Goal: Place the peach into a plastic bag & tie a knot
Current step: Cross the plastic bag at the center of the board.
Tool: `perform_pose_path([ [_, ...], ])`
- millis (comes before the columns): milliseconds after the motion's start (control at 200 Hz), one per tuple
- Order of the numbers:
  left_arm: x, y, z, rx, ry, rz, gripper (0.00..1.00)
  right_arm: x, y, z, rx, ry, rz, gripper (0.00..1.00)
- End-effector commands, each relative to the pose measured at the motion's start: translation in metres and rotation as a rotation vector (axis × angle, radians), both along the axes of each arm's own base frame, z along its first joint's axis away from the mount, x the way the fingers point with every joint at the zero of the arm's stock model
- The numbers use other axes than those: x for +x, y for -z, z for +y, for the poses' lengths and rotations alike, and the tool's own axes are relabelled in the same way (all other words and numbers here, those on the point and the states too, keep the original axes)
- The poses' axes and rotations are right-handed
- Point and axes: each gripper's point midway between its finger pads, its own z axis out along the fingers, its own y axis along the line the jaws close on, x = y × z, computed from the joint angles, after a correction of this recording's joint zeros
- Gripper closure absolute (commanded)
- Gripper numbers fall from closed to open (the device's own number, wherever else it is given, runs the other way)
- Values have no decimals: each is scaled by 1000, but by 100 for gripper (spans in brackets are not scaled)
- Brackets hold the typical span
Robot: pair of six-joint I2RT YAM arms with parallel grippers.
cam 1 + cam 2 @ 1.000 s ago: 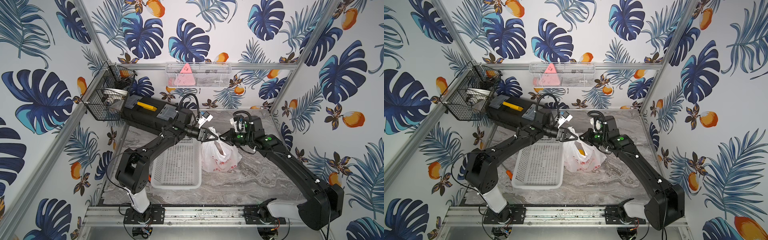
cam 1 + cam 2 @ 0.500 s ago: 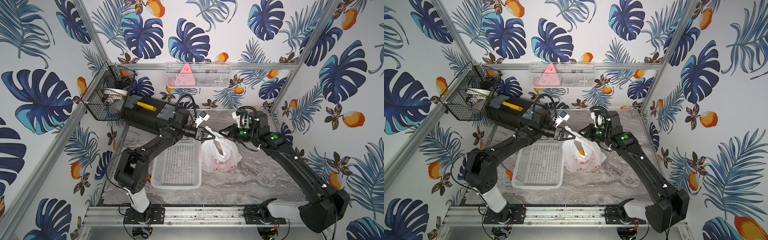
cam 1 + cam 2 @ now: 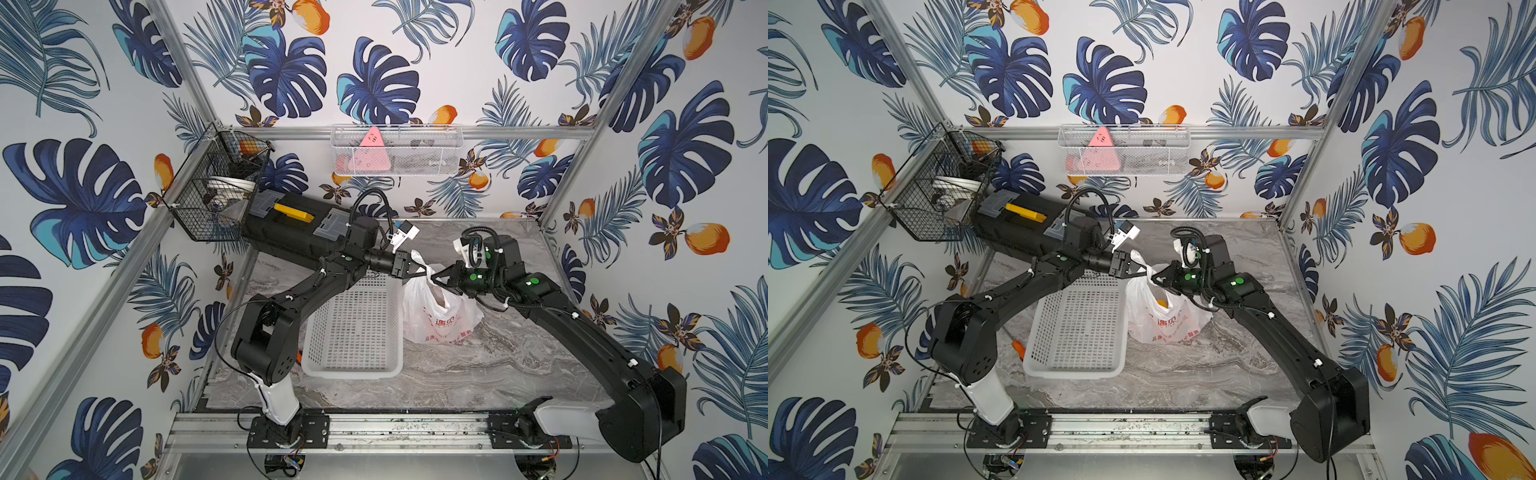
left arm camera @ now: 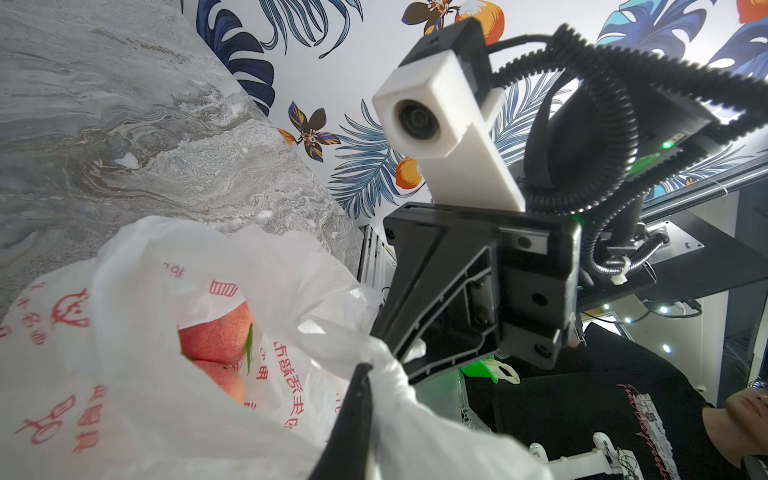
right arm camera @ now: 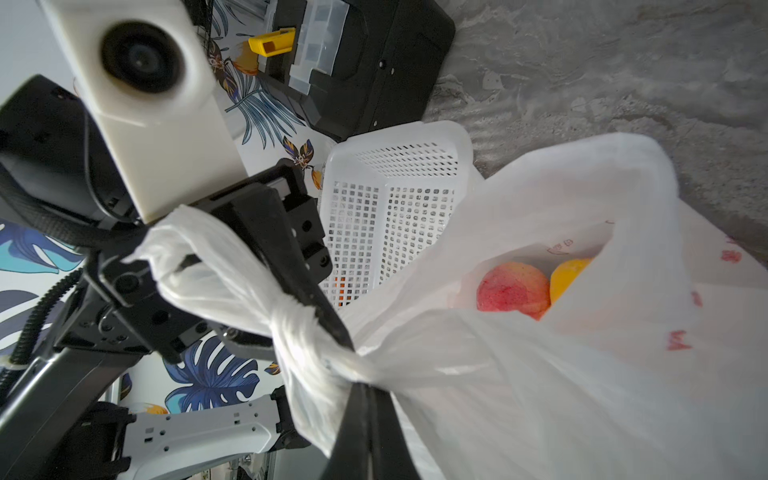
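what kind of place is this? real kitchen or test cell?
Most likely a staged robot test cell: left arm and right arm bolted to an aluminium rail, leaf-wallpaper panels in a metal frame, a wire basket hung on it, and a toolbox on the marble-look tabletop.

Lower left of the frame, your bag [image 4: 124, 395] gapes open, with a peach [image 4: 216, 332] showing inside. Your left gripper [image 4: 365, 374] rises from the bottom edge, plastic bunched at its tip. The right gripper [image 4: 392, 353] meets that bunch at centre, its camera [image 4: 419, 120] above it. The table [image 4: 104, 104] fills the upper left.
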Motion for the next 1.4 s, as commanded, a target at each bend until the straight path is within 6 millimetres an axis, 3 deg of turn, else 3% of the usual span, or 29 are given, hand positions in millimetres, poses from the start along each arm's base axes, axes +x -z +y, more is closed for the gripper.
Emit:
perform_pose_path([
  [0,1,-11,1,-25,-1,-54,85,2,12,-1,-10,36,50,100],
  [185,-10,-7,6,0,15,-54,73,5,9,-2,-4,50,40,100],
  [460,-21,5,18,35,28,-47,66,8,11,0,-1,50,40,100],
  [771,-24,3,0,31,41,-58,61,11,11,2,15,58,53,100],
  [901,-17,7,-4,46,25,-53,64,10,8,1,23,67,49,100],
  [936,-14,6,-5,46,19,-56,65,4,7,9,22,42,49,100],
  [1096,-5,-4,-8,33,2,-69,71,1,12,9,14,43,56,100],
  [1291,-5,-5,-9,31,16,-78,86,3,8,7,7,54,41,100],
  [1396,-9,-5,-8,27,32,-94,92,1,3,6,-9,41,23,91],
])
